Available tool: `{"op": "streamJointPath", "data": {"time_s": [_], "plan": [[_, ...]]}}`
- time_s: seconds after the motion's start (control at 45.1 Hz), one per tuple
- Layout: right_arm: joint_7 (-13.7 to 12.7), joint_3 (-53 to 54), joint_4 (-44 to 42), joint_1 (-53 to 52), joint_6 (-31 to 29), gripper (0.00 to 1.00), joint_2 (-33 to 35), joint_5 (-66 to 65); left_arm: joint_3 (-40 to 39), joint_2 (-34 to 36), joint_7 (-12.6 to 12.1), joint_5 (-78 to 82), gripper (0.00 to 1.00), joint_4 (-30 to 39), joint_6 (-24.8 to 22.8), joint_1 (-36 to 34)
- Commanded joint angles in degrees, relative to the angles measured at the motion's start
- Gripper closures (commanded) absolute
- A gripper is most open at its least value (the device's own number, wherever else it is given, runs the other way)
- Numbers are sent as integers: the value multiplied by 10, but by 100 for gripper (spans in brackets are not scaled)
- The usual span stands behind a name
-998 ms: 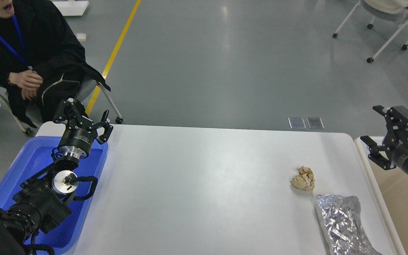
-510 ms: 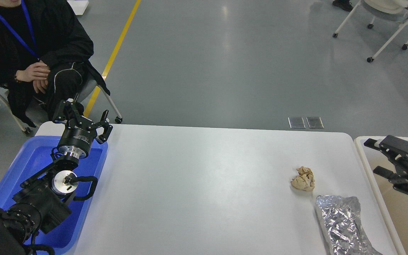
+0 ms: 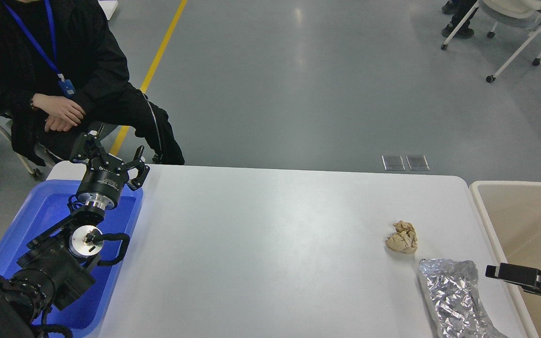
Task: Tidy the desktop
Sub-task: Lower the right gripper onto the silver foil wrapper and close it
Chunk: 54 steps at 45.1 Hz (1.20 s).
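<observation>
The white desktop [image 3: 275,244] fills the middle of the head view. A crumpled beige paper ball [image 3: 402,237] lies on its right part. A crinkled silver foil wrapper [image 3: 453,295] lies just in front of it, at the front right corner. My left gripper [image 3: 108,157] is open and empty above the far end of the blue tray [image 3: 40,211]. My right gripper [image 3: 505,272] comes in well above the table at the right edge, just right of the foil. Only one dark finger of it shows.
A beige bin [image 3: 529,220] stands off the table's right edge. A person in black [image 3: 64,70] sits just behind the far left corner, knees close to my left gripper. Wheeled chairs [image 3: 514,28] stand at the far right.
My right gripper has dropped from high over the bin to the right of the foil wrapper, still well above the table. The seated person has turned and stretched a leg toward the table. My left arm has not moved.
</observation>
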<state>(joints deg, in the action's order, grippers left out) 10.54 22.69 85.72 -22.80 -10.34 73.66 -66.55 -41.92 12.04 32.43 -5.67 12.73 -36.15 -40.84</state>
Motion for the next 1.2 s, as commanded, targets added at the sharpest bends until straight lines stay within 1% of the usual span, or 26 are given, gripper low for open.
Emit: {"op": "streamJointPath", "data": {"time_s": [0.0, 0.133, 0.288, 0.377, 0.443, 0.554, 0.798, 0.887, 0.998, 1.175], "plan": [[-10, -32, 0, 12, 7, 0, -8, -111, 0, 0, 0, 0, 0, 0, 0, 1], [-5, -57, -1, 21, 35, 2, -32, -141, 0, 0, 0, 0, 0, -1, 0, 0], [-5, -100, -13, 21, 93, 1, -68, -176, 0, 0, 0, 0, 0, 0, 0, 1], [-5, -106, -34, 19, 130, 1, -75, -194, 0, 0, 0, 0, 0, 0, 0, 0], [-4, -106, -53, 15, 146, 1, -81, -209, 0, 0, 0, 0, 0, 0, 0, 1], [-3, -108, -101, -3, 149, 1, -117, -213, 0, 0, 0, 0, 0, 0, 0, 0], [-3, -144, -143, -4, 150, 2, -165, -212, 0, 0, 0, 0, 0, -1, 0, 0], [-3, -148, -176, -4, 153, 2, -192, -212, 0, 0, 0, 0, 0, 0, 0, 0], [-2, -149, -209, -4, 160, 2, -208, -212, 0, 0, 0, 0, 0, -1, 0, 1], [9, -150, -233, -8, 161, 15, -220, -213, 0, 0, 0, 0, 0, 0, 0, 1]]}}
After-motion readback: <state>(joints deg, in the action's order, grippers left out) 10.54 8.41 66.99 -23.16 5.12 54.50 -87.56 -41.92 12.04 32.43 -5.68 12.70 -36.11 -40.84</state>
